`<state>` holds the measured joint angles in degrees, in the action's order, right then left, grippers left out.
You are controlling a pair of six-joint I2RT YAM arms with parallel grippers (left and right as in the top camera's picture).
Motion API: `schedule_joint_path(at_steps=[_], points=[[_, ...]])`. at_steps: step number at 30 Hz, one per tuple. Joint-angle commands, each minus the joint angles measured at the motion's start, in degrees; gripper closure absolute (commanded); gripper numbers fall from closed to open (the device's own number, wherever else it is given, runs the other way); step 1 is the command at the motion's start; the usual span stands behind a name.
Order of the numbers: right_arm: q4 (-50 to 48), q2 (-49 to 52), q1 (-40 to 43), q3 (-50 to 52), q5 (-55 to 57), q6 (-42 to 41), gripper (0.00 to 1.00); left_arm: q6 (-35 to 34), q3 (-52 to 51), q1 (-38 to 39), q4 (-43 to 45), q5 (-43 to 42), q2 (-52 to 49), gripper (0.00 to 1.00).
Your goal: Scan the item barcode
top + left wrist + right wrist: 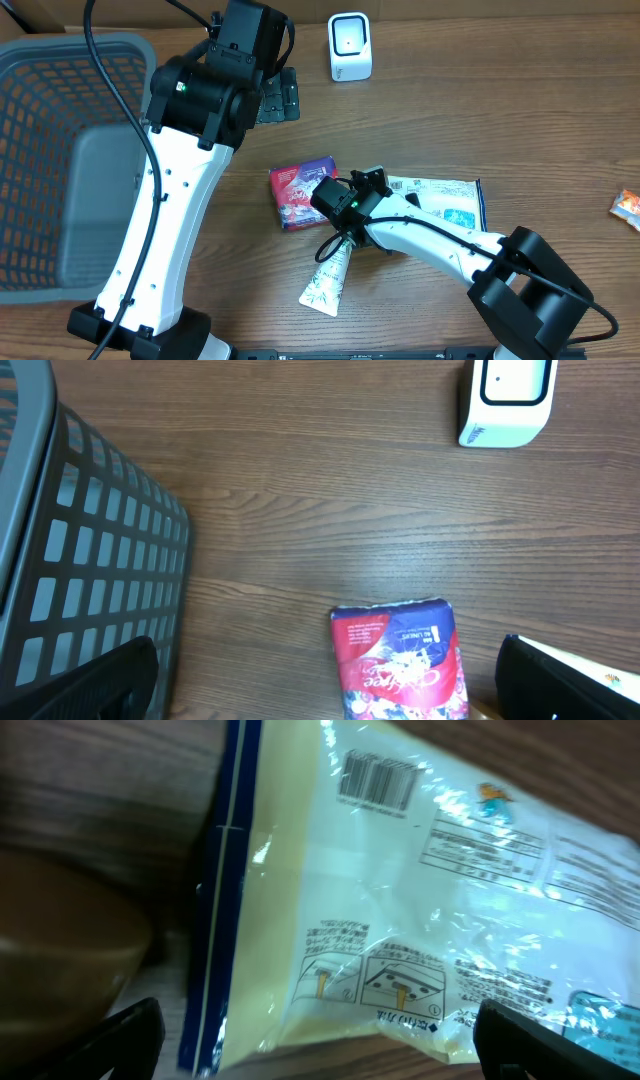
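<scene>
Jaws spread wide, the right gripper (315,1025) hangs over the white packet (445,200), barcode (378,780) up, right of centre on the desk (480,110); the left gripper (325,660), equally wide, hovers near the scanner (350,47).

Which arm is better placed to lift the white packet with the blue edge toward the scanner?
Right. The right gripper is open just above the white packet, whose barcode shows in its wrist view. The left gripper, also open, is up near the scanner, facing the red packet.
</scene>
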<state>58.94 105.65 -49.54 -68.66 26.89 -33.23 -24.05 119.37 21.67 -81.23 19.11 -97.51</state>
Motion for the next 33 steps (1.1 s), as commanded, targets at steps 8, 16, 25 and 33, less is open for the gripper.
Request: schedule_joint_path(at_steps=[8,16,25,33], points=[[2.8,-11.6,1.6,-1.8,-10.1,-4.9,0.0,-0.4,0.7,0.1,0.0,0.8,1.3,0.0],[0.2,-25.9,13.2,-2.1,-25.2,-1.7,0.96,-0.4,0.7,0.1,2.7,0.7,1.3,0.0],[-7.5,-23.0,40.7,5.9,-62.9,21.0,0.96,-0.2,0.7,0.1,1.4,3.6,1.3,0.0],[-12.2,-12.9,54.6,17.1,-84.5,39.5,0.96,-0.2,0.7,0.1,0.3,3.6,1.3,0.0]])
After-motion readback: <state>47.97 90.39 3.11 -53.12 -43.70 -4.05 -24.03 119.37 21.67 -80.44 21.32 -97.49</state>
